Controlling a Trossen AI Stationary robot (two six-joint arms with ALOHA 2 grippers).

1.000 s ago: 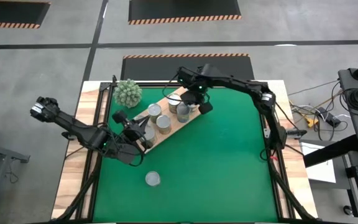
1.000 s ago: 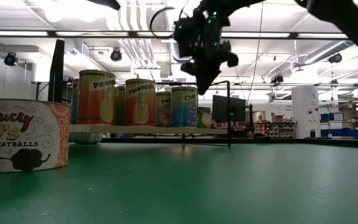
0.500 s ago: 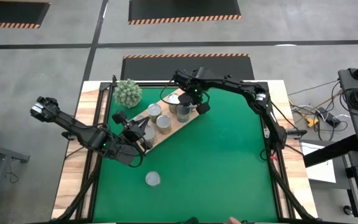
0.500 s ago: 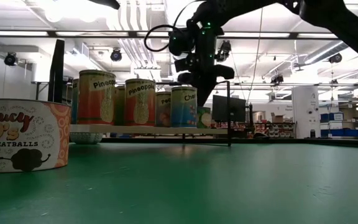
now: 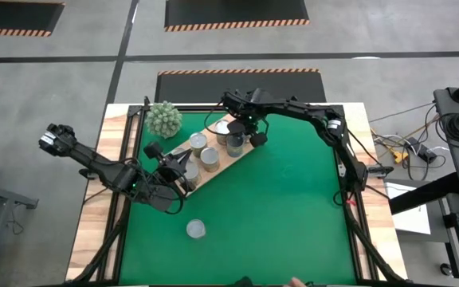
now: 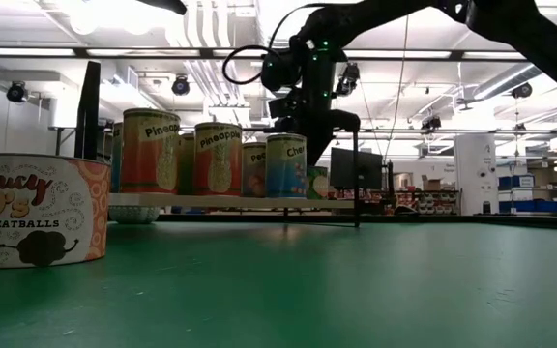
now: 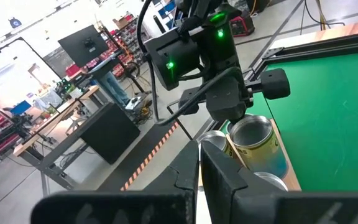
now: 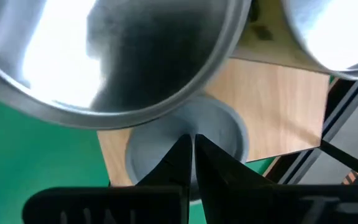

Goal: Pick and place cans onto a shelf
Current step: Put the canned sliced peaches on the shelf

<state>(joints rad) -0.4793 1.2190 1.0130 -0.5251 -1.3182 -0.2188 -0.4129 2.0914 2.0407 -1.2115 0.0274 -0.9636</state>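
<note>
Several cans (image 5: 209, 157) stand upright on the light wooden shelf (image 5: 228, 161), which lies slantwise on the green mat. One more can (image 5: 196, 229), orange-labelled (image 6: 37, 208), stands alone on the mat near the front. My right gripper (image 5: 248, 132) is shut and points steeply down between the cans at the shelf's far end (image 6: 309, 135). Its tips (image 8: 191, 146) are over a low grey round top (image 8: 222, 134) on the board. My left gripper (image 5: 183, 163) is shut and hovers by the shelf's near-left end (image 7: 201, 163), touching nothing. My right gripper comes from above with shut fingers between a blue-and-yellow can (image 7: 253, 140) and its neighbour. Whether the fingertips touch the grey round top below them, or a can beside them, I cannot tell.
A spiky green ball plant (image 5: 164, 118) sits at the mat's far left corner. The shelf's thin black wire frame (image 6: 356, 174) rises at its far end. Open green mat (image 5: 293, 207) spreads to the right of the shelf and in front of it.
My right gripper has sunk down among the cans at the shelf's far end, shifting slightly toward the table's left and tipping steeper; it has stayed shut. The cans and shelf have kept their places.
</note>
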